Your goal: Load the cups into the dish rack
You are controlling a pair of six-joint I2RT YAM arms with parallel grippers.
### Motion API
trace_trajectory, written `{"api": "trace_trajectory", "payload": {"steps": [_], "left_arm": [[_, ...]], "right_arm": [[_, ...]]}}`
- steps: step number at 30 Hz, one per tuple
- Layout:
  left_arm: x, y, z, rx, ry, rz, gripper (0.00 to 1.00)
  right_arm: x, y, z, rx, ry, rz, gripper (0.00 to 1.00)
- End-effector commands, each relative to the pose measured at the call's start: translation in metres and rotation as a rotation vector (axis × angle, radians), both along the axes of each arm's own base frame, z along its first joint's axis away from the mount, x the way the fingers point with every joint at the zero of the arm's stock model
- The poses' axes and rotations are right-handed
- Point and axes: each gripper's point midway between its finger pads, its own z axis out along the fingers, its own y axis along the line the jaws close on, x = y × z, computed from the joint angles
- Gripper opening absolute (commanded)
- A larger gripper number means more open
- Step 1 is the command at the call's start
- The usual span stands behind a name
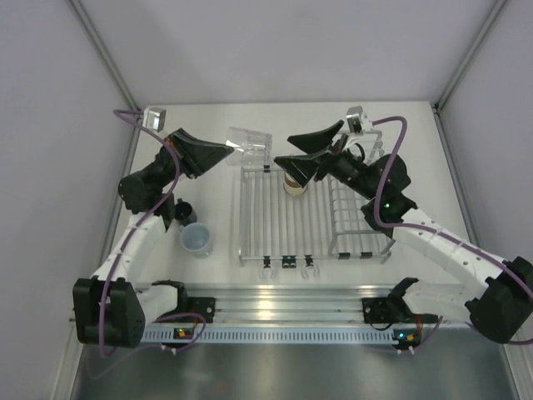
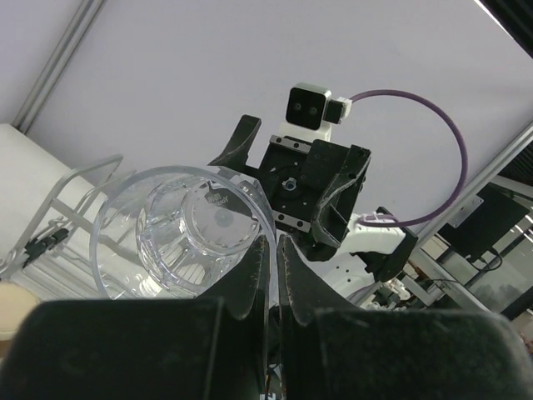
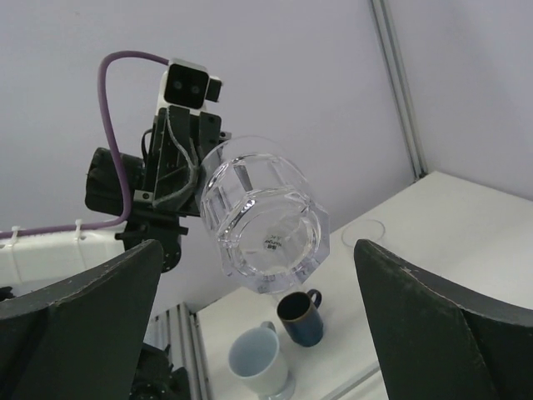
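clear cup [image 1: 248,143] | tipped sideways in the air at the far edge of the dish rack [image 1: 275,229] | left jaws pinch its rim wall; right jaws gape empty beside it | likely light, stiff, slick, brittle: you hold by the rim, gently

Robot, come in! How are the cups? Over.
Left gripper shut on clear cup, near far end of dish rack. Right gripper open, facing it. Tan cup racked; blue cups on table.

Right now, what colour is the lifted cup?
The cup is clear; best seen in right wrist view.
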Motion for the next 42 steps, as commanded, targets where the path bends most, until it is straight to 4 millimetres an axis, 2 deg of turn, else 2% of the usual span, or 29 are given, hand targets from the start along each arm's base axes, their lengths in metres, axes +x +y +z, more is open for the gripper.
{"api": "trace_trajectory", "payload": {"steps": [1, 9, 15, 17, 30, 35, 37, 38, 39, 41, 42], "left_arm": [[-0.035, 0.005, 0.034, -0.057, -0.184, -0.010, 0.00], [-0.040, 0.003, 0.039, -0.075, -0.189, -0.020, 0.00], [-0.039, 0.002, 0.037, -0.080, -0.183, -0.018, 0.00], [-0.036, 0.002, 0.035, -0.080, -0.180, -0.015, 0.00], [-0.035, -0.003, 0.032, -0.083, -0.175, -0.026, 0.00], [-0.033, -0.004, 0.027, -0.078, -0.164, -0.027, 0.00], [-0.032, -0.005, 0.025, -0.077, -0.163, -0.025, 0.00], [-0.032, -0.005, 0.024, -0.076, -0.164, -0.023, 0.00], [-0.032, -0.005, 0.024, -0.076, -0.162, -0.023, 0.00], [-0.031, -0.005, 0.022, -0.074, -0.159, -0.021, 0.00], [-0.030, -0.005, 0.021, -0.073, -0.157, -0.021, 0.00]], "right_arm": [[-0.007, 0.000, 0.023, 0.082, -0.073, 0.048, 0.98], [0.002, 0.015, 0.015, 0.107, -0.048, 0.090, 0.98], [0.004, 0.019, 0.017, 0.122, -0.054, 0.105, 0.98], [0.003, 0.018, 0.024, 0.139, -0.067, 0.111, 0.98], [0.001, 0.038, 0.033, 0.190, -0.074, 0.183, 0.97], [-0.003, 0.043, 0.045, 0.202, -0.098, 0.198, 0.95], [-0.005, 0.044, 0.049, 0.201, -0.107, 0.202, 0.88], [-0.006, 0.046, 0.049, 0.200, -0.107, 0.207, 0.81], [-0.006, 0.047, 0.048, 0.197, -0.109, 0.209, 0.63], [-0.007, 0.051, 0.046, 0.187, -0.108, 0.218, 0.50], [-0.007, 0.053, 0.047, 0.182, -0.110, 0.226, 0.38]]}}
